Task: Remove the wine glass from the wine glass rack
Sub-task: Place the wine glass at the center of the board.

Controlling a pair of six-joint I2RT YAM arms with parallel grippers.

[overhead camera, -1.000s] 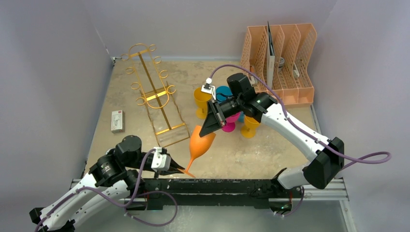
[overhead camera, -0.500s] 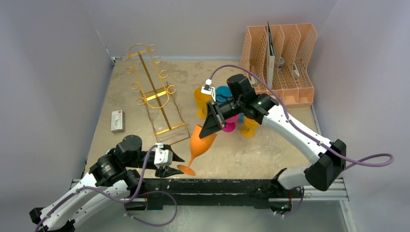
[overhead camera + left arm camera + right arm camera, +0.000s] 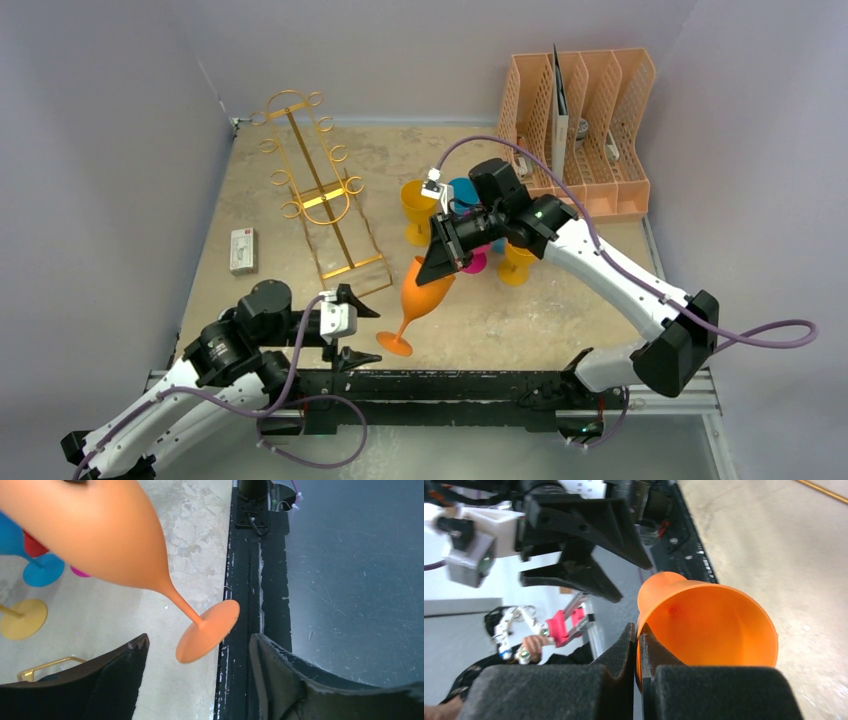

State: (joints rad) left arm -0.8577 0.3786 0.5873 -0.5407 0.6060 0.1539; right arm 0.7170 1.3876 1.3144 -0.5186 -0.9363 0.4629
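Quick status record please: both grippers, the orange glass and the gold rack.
Right gripper: shut on the rim of the orange plastic wine glass
Left gripper: open, jaws either side of the glass's foot, not touching
Glass: tilted, foot toward the left gripper
Gold wire wine glass rack: no glass on it

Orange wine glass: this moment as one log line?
orange wine glass: tilted | right gripper: shut on rim | left gripper: open near foot, not touching | wine glass rack: bare
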